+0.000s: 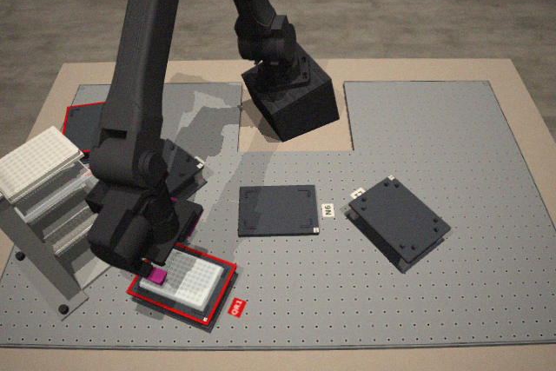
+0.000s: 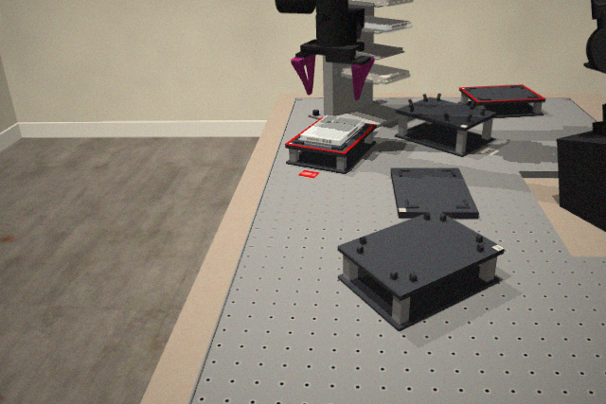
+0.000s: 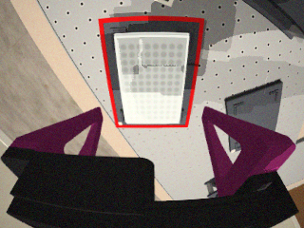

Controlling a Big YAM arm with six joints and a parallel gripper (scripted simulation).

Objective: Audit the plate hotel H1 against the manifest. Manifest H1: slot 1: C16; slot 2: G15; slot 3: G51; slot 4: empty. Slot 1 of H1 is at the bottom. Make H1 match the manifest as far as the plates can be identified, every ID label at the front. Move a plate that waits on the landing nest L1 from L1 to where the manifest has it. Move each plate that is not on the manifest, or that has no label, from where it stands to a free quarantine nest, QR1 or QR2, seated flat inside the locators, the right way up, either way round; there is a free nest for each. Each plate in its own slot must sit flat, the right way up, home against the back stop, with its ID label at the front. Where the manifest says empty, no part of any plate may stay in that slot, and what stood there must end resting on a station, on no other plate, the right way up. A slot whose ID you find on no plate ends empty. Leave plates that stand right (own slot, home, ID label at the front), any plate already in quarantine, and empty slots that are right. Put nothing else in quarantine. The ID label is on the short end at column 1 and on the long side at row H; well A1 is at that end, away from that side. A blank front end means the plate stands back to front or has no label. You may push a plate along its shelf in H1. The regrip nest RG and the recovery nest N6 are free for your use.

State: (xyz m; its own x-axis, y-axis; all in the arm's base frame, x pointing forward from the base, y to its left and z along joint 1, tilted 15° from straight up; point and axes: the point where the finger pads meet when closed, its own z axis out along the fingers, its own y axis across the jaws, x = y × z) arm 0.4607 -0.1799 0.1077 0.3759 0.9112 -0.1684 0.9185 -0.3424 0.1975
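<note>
A white well plate (image 1: 182, 279) lies flat inside the red-framed quarantine nest QR1 (image 1: 181, 286); it also shows in the exterior view (image 2: 331, 130) and in the wrist view (image 3: 152, 76). My gripper (image 2: 332, 78) hangs well above this plate, its magenta fingers wide open and empty (image 3: 152, 142). The plate hotel H1 (image 1: 43, 196) stands at the left, with a white plate on its top shelf (image 1: 37, 164) and plates on lower shelves (image 2: 381, 24). The arm hides part of the hotel's front.
The second red-framed nest QR2 (image 2: 501, 93) stands empty at the back. A raised dark nest (image 2: 444, 113) stands beside QR1. The flat nest N6 (image 1: 275, 210) and another raised nest (image 1: 399, 218) are empty. The arm's black base block (image 1: 292, 99) sits at the back.
</note>
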